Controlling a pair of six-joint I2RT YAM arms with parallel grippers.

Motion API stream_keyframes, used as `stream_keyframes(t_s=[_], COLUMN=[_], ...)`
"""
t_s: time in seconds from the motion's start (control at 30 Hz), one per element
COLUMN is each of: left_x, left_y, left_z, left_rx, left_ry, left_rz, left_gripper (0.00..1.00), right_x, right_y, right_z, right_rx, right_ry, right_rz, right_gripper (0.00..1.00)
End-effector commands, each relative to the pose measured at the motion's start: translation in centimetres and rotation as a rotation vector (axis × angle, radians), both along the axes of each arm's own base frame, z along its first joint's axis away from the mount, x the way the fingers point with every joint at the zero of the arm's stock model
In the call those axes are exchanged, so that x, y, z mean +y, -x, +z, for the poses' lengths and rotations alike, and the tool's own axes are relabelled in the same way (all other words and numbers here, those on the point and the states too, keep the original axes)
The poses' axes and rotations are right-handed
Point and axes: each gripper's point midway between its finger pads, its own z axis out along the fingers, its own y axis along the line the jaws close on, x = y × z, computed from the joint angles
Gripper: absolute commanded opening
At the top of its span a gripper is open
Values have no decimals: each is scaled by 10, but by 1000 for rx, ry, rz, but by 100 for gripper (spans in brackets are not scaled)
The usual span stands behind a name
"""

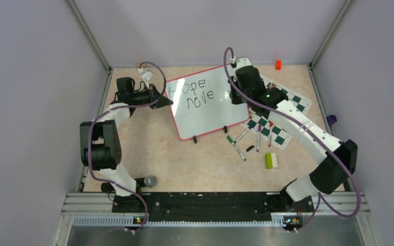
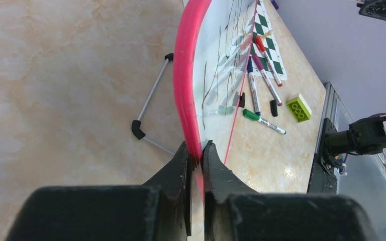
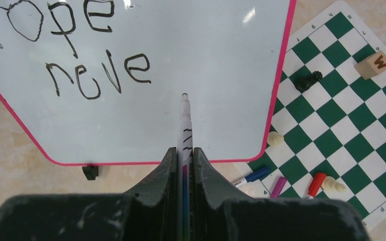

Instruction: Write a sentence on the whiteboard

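- Toward the far edge of the beige marbled tabletop [image 1: 184, 164], near its middle, sits a large glossy white whiteboard [image 1: 213, 119] with a thin pink-red rim and rounded corners.
- Dark handwritten marker lettering [image 1: 195, 92] runs across the board's far left part in two lines: "Hope", and below it "neve".
- At the board's left edge, the black two-finger left gripper [image 2: 196, 150] has its jaws clamped on the pink rim.
- Over the board's right half, the right gripper [image 3: 183, 153] has its jaws closed on a slim white marker pen [image 3: 184, 118].
- The pen's tip points at blank board just right of the final "e". Whether it touches the surface cannot be told.
- A green-and-white checkered chess mat [image 3: 342, 125] lies toward the tabletop's right edge, with one corner under the board's right side.
- On the mat stand a black chess piece [image 3: 309, 80] and a small wooden cube [image 3: 380, 64] marked "W".
- Several loose markers [image 1: 258, 138] lie by the board's near right corner.
- A lime-green toy brick [image 1: 270, 160] sits just beyond them, toward the near edge.
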Motion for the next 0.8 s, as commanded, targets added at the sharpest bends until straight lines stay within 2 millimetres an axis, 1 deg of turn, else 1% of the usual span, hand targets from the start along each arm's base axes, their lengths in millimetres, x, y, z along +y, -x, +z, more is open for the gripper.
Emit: stream_keyframes(t_s=[0.0, 0.07, 0.17, 0.27, 0.33, 0.5, 0.57, 0.63, 0.77], left_x=[10, 11, 10, 11, 10, 9, 9, 9, 9], left_y=[-16, -16, -16, -16, -16, -18, -18, -17, -17], left_z=[-38, -38, -37, -37, -38, -37, -37, -36, -37], left_rx=[-42, -43, -45, -46, -43, -42, -42, -44, -41], left_ry=[-157, -158, -157, -157, -157, -149, -148, -148, -147], left_rz=[97, 97, 95, 97, 97, 89, 88, 89, 87], left_gripper=[0, 0, 0, 0, 0, 0, 0, 0, 0], right_x=[21, 32, 42, 48, 50, 49, 49, 49, 43], right_y=[-23, -28, -36, -44, -50, -57, -58, -60, -60], right_z=[23, 28, 37, 36, 30, -3, -13, -18, -20], right_rx=[-46, -59, -81, -82, -77, -23, -7, 0, -5], right_ry=[-82, -121, -163, -160, -139, -53, -34, -20, 2], right_rz=[6, 29, 37, 40, 40, 48, 46, 43, 28], right_gripper=[0, 0, 0, 0, 0, 0, 0, 0, 0])
